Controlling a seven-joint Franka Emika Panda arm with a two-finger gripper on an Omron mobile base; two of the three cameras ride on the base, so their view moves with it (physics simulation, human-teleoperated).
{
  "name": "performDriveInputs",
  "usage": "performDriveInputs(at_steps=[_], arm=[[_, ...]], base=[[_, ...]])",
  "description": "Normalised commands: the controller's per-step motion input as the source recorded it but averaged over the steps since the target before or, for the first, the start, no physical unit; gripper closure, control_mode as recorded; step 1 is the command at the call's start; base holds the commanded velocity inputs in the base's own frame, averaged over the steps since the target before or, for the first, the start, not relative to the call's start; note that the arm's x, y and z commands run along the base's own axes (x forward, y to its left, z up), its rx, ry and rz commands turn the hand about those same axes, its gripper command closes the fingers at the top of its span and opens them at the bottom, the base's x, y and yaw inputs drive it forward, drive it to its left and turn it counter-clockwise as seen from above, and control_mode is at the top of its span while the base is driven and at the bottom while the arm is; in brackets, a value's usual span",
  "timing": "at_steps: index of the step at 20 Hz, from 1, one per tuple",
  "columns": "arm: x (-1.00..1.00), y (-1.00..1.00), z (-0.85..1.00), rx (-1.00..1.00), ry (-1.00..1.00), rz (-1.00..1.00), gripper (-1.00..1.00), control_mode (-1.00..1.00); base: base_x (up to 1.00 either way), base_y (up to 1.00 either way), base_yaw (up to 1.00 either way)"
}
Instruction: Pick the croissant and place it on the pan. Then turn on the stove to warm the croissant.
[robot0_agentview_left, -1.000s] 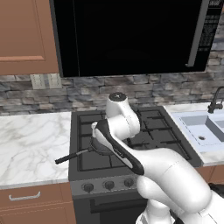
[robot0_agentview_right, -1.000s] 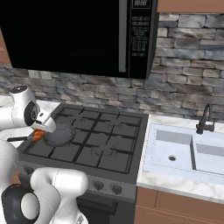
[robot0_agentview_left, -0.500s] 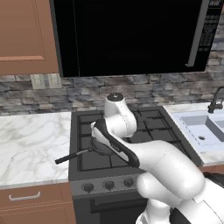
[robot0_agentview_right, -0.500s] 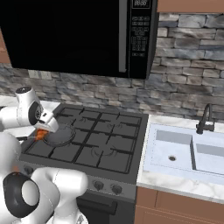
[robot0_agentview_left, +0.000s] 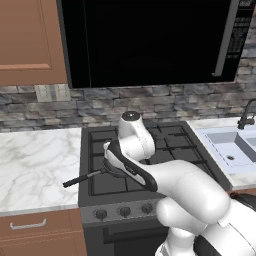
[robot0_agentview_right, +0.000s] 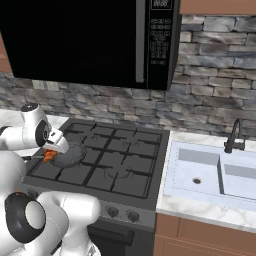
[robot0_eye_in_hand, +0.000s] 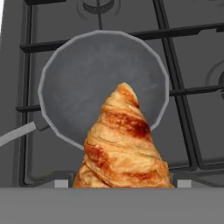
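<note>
Now the hand (robot0_agentview_right: 51, 154) has swung in from the pan's handle side until it hangs just above the near rim of the pan (robot0_eye_in_hand: 103, 85), closed on the croissant (robot0_eye_in_hand: 122, 146), which juts out over the empty pan bowl. The pan sits on the stove (robot0_agentview_right: 107, 165), on its front left burner, handle (robot0_agentview_left: 82, 178) reaching toward the marble worktop (robot0_agentview_left: 35, 167). The carry looks nearly done, though how high the pastry hangs above the pan is hard to judge; lowering, release and the knob remain.
</note>
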Motion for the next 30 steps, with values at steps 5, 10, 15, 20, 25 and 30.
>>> performDriveInputs(at_steps=[5,10,15,20,25,30], arm=[[0.13,0.0,0.0,0.0,0.0,-0.02,1.0,-1.0],[0.15,0.0,0.0,0.0,0.0,-0.03,1.0,-1.0],[0.16,0.0,0.0,0.0,0.0,-0.03,1.0,-1.0],[0.17,0.0,-0.02,0.0,0.0,-0.03,1.0,-1.0],[0.18,0.0,-0.03,0.0,0.0,-0.03,1.0,-1.0],[0.18,0.0,-0.07,0.0,0.0,-0.02,1.0,-1.0]], base=[[0.0,0.0,0.0],[0.0,0.0,0.0],[0.0,0.0,0.0],[0.0,0.0,0.0],[0.0,0.0,0.0],[0.0,0.0,0.0]])
